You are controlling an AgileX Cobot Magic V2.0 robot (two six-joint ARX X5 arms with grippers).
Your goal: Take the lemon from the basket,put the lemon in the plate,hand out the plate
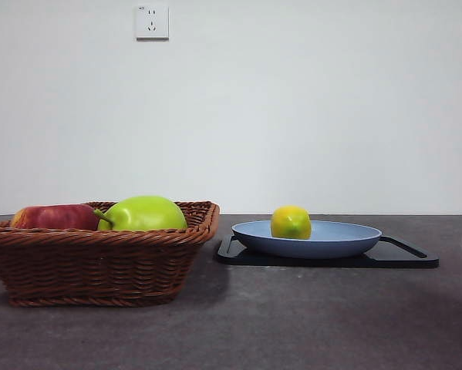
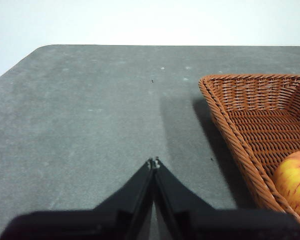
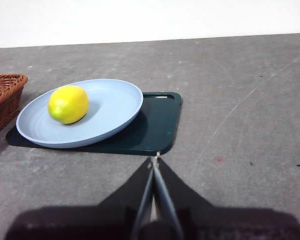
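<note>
The yellow lemon [image 1: 291, 222] [image 3: 68, 104] lies in the blue plate [image 1: 338, 243] [image 3: 114, 107], left of its middle in the front view. The plate rests on a flat black tray [image 1: 404, 258] [image 3: 157, 127]. The brown wicker basket [image 1: 92, 262] [image 2: 240, 130] [image 3: 2, 97] stands at the left of the table. My right gripper [image 3: 155, 157] is shut and empty, a little short of the tray's near edge. My left gripper [image 2: 154, 161] is shut and empty over bare table beside the basket's outer rim. Neither arm shows in the front view.
A large green fruit [image 1: 143, 213] and a red apple [image 1: 55, 216] [image 2: 295, 180] lie in the basket. A white wall stands behind the table, with a socket [image 1: 152, 21] high up. Grey tabletop stretches in front of the basket and tray.
</note>
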